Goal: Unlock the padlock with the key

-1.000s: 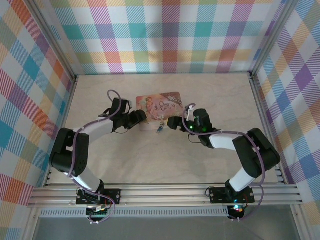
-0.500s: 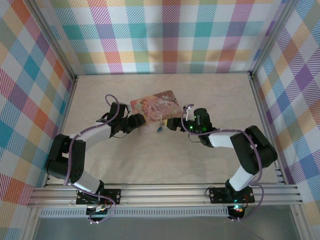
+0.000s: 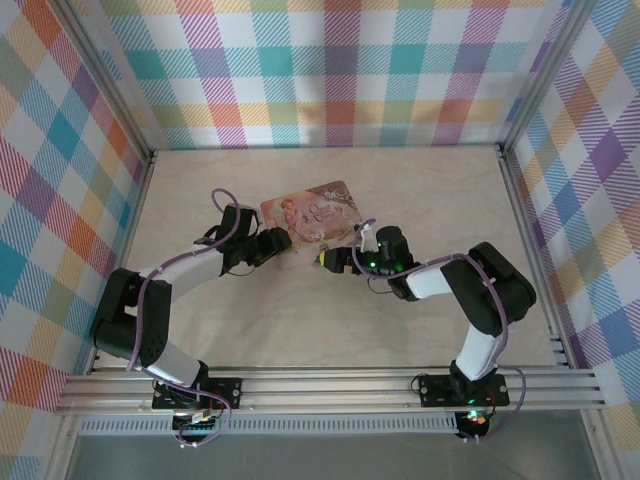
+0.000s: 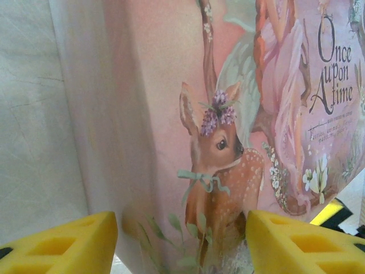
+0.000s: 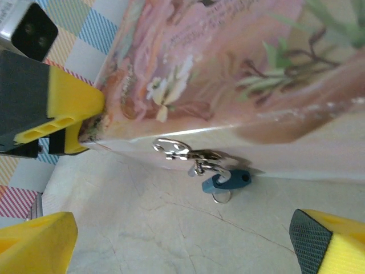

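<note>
I see the small blue padlock (image 5: 227, 180) lying tilted on the table, hooked to the silver clasp (image 5: 188, 153) on the side of the pink tin (image 5: 217, 74)

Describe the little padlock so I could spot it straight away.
Find the pink tin with the fairy-tale picture, in the middle of the pale table. On its side wall facing the arms sits a silvery clasp, and right at that clasp is the padlock. It is the only small blue thing there, tiny beside the tin.

The pink tin (image 4: 171, 114) bears "Once upon A time" on its lid's right side; smaller lines beneath are illegible.
</note>
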